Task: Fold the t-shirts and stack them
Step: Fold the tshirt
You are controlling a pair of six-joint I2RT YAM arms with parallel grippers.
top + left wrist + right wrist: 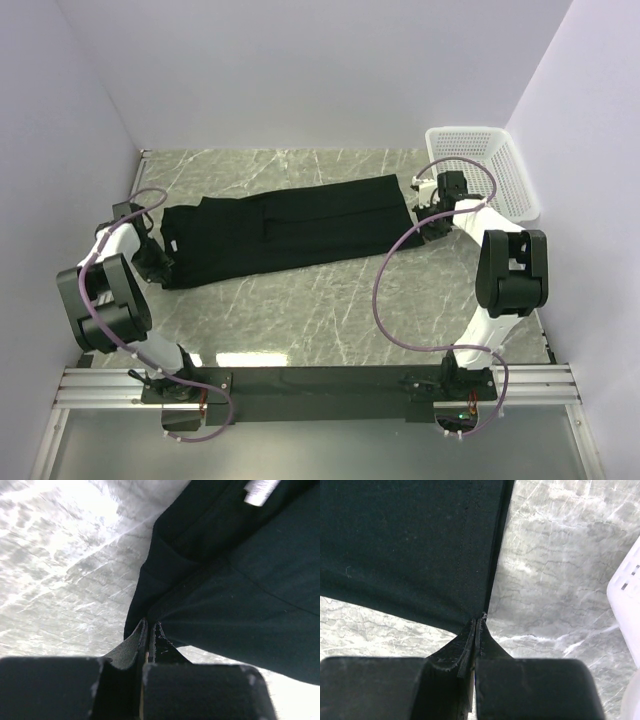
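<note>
1. Left hand (158, 262) (149, 630): at the left side of the desk, at the left end of the cloth. Fingers pressed together with a thin fold of black fabric pinched between the tips; no gap shows.

2. Purple cable, left (100, 320): loops along the left arm from base to wrist.

3. T-shirt (290, 232) (240, 590) (410, 545): black, drawn out as one long narrow band across the middle of the desk, running from lower left up to upper right. Lengthwise fold lines show along it. Both ends are gripped, and in the wrist views the cloth rises slightly off the desk near each grip.

4. White neck label (260, 491): on the t-shirt near its left end, seen as a small pale tab.

5. Desk (330, 310) (60, 570) (560, 555): grey-green marbled top, glare in places.

6. Right hand (425, 215) (477, 625): at the right end of the t-shirt, fingers closed tight on a hemmed corner of the cloth.

7. Purple cable, right (385, 300): wide loop from the right arm's base to its wrist.

8. White basket (485, 170) (627, 600): perforated plastic, at the far right corner of the desk, near the right hand but apart from it.
</note>
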